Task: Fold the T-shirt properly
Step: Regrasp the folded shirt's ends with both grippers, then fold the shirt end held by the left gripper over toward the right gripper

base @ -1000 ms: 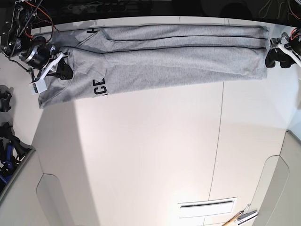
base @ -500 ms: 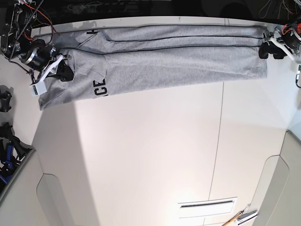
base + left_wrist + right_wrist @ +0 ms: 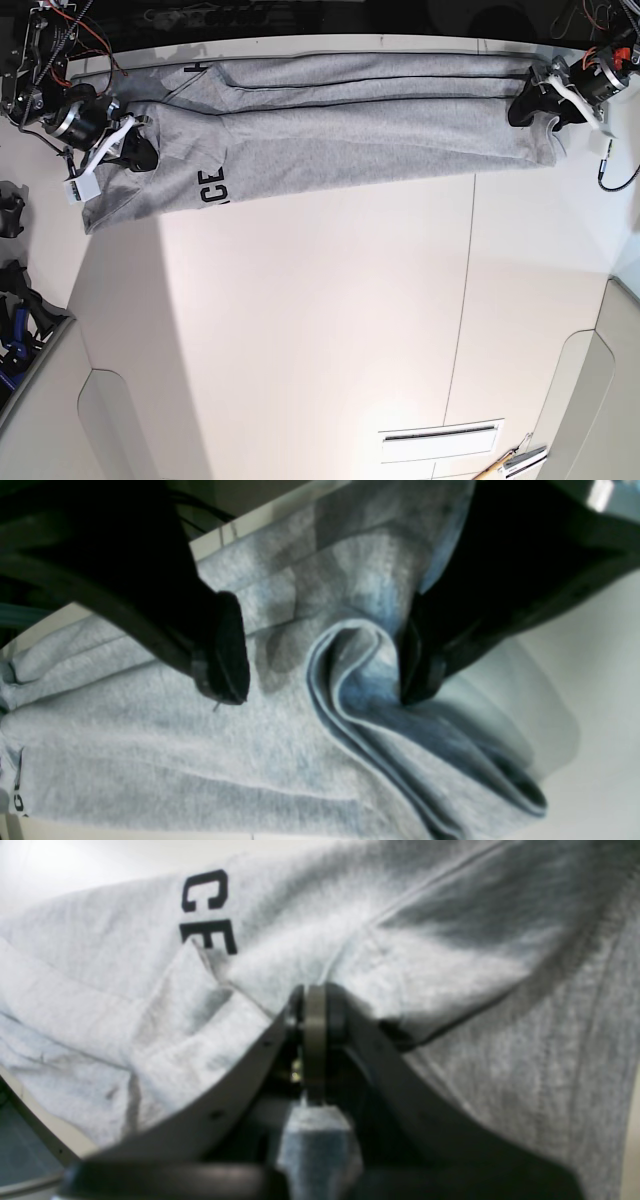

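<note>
The grey T-shirt (image 3: 340, 130) lies as a long narrow strip along the table's far edge, with black letters (image 3: 210, 186) showing near its left end. My right gripper (image 3: 135, 152) is at that left end, and in its wrist view it (image 3: 312, 1007) is shut on a raised fold of the T-shirt (image 3: 450, 965). My left gripper (image 3: 535, 108) is over the right end. There it (image 3: 322, 695) is open, with a rolled hem fold (image 3: 350, 680) standing between its fingers (image 3: 227, 650) and resting against the right one.
The white table (image 3: 320, 320) has a seam line down its right part and a vent slot (image 3: 440, 437) near the front. A tool (image 3: 515, 462) lies at the front right. Black gear (image 3: 10, 215) sits off the left edge. A white tag (image 3: 78, 188) hangs below the right gripper.
My left gripper has moved from just beside the shirt onto the shirt's right end, pushing the hem inward. The right gripper has stayed put, still holding.
</note>
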Controlling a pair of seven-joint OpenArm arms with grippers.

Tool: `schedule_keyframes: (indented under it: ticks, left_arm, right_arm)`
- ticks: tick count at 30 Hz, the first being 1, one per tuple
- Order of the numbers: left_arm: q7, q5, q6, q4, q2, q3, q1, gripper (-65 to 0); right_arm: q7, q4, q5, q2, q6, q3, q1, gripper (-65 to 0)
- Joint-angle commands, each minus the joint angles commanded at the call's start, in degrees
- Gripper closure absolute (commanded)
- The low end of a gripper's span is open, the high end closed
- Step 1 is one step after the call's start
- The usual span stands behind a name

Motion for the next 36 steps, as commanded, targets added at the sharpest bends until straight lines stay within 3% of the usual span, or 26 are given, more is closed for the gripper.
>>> schedule_keyframes:
  ticks: [1, 4, 5, 7, 9, 13, 17, 20, 24, 28, 31, 33, 36]
  left_arm:
    - [-0.13, 0.17, 0.0, 0.0, -0.02, 0.0, 0.0, -35.7]
    - [-0.85, 0.15, -0.04, 0.07, -0.02, 0.0, 0.0, -4.4]
    - [-1.4, 0.15, -0.44, 0.11, -0.02, 0.0, -0.02, 0.0]
    - [-2.64, 0.17, -3.37, 0.63, -0.02, -0.09, -0.68, 0.0]
    - [-2.69, 0.13, -4.33, 1.9, 0.0, -0.96, -1.9, 0.0]
    - [-2.38, 0.52, -2.4, 6.36, -0.09, -5.75, -5.11, 0.0]
    - [-2.25, 6.08, -0.33, 9.46, -1.36, -9.33, -7.15, 0.0]
    - [-2.21, 6.69, 0.33, 11.74, -2.43, -9.33, -7.13, 0.0]
    - [0.5, 6.6, 1.97, 19.12, -1.22, -8.96, -7.06, 0.0]
    - [0.96, 6.67, 1.97, 29.05, 1.7, -1.92, -5.16, 0.0]
    - [-1.77, 11.13, 2.25, 31.82, 4.39, 9.42, -5.66, 0.0]
    - [-4.42, 16.7, 5.68, 31.78, 6.43, 16.61, -6.54, 0.0]
    - [-4.66, 22.1, 9.84, 31.78, 9.38, 24.57, -9.92, 0.0]
  right_arm:
    - [0.0, 0.02, 0.04, 0.0, 0.0, 0.0, 0.0, 0.0]
    - [-0.22, 0.02, 1.88, 0.0, 0.0, 0.0, 0.0, 0.0]
    - [-0.2, 0.09, 2.97, 0.0, 0.0, 0.0, 0.02, 0.0]
    - [-0.2, 0.52, 5.16, 0.0, 0.02, 0.15, 0.04, 0.0]
    - [-0.24, 1.51, 7.08, 0.0, 0.02, 0.7, 0.0, 0.0]
    - [-3.21, 5.64, 10.38, 0.0, 0.02, 4.33, 0.0, 0.0]
    - [-6.4, 9.97, 11.93, 0.0, 0.02, 9.33, 0.0, 0.0]
    - [-7.61, 10.84, 11.93, 0.0, 0.02, 12.22, -0.02, 0.0]
    - [-8.2, 10.84, 11.72, -0.02, 0.02, 15.06, -0.2, 0.0]
    - [-9.25, 10.84, 11.74, 0.0, 0.02, 16.98, -0.17, -0.6]
    - [-9.25, 10.84, 11.72, 0.0, 0.0, 18.01, -0.17, -15.6]
    - [-9.25, 10.84, 11.15, 0.0, 0.0, 19.02, -0.17, -24.9]
    - [-9.25, 10.82, 10.54, 0.0, -0.46, 20.85, -0.17, -35.4]
